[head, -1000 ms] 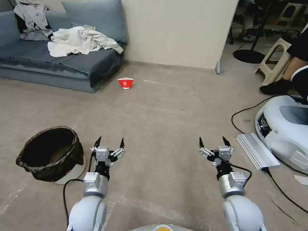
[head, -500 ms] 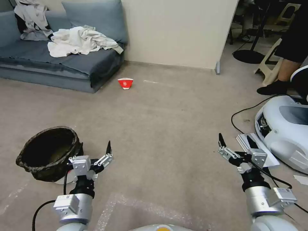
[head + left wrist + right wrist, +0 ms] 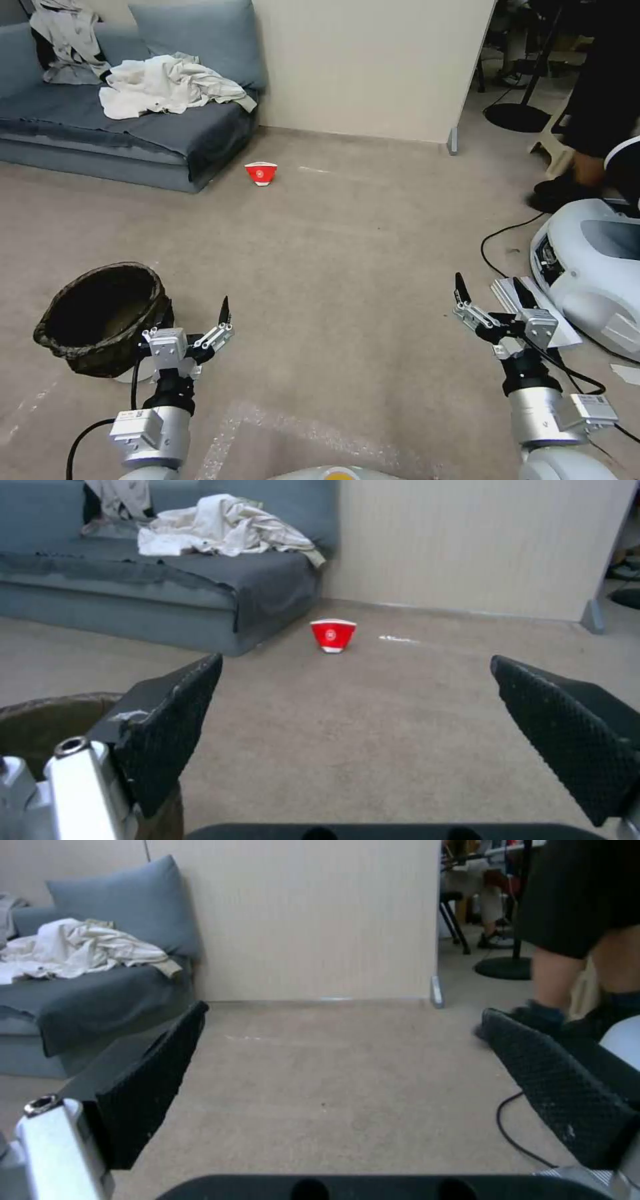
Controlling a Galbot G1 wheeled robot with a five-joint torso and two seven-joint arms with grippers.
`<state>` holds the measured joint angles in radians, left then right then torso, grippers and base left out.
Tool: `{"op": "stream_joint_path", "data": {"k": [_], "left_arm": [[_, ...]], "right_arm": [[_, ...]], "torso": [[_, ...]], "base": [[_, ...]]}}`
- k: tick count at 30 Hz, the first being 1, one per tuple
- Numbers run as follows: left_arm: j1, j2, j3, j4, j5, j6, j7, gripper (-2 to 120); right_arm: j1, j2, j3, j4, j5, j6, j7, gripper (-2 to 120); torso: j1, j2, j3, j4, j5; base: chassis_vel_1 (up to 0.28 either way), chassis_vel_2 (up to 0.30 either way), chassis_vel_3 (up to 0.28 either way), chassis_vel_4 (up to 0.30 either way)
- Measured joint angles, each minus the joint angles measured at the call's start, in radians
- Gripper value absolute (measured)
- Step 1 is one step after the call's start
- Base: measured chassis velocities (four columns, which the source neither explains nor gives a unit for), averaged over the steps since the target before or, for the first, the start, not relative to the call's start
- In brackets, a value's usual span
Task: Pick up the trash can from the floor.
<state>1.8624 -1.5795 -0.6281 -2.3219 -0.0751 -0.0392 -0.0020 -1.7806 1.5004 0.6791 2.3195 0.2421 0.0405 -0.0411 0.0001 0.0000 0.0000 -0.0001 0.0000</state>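
Trash can (image 3: 100, 320) upright on floor (image 3: 347, 267); left gripper (image 3: 195, 320) just beside its rim, fingers spread wide, empty; right gripper (image 3: 490, 297) well apart, likewise wide, empty.

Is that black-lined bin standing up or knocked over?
Standing up, not knocked over: the trash can is upright on the floor, its open mouth facing up.
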Motion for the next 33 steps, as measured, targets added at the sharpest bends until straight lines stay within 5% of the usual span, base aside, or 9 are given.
{"op": "stream_joint_path", "data": {"k": [33], "left_arm": [[0.008,-0.026,-0.001,-0.005,0.009,0.001,-0.015,100]], "right_arm": [[0.006,-0.022,0.002,-0.016,0.022,0.006,-0.013,100]], "torso": [[0.000,0.000,0.000,0.0001,0.0000]], "base": [[0.068,0.070,0.073,0.072]]}}
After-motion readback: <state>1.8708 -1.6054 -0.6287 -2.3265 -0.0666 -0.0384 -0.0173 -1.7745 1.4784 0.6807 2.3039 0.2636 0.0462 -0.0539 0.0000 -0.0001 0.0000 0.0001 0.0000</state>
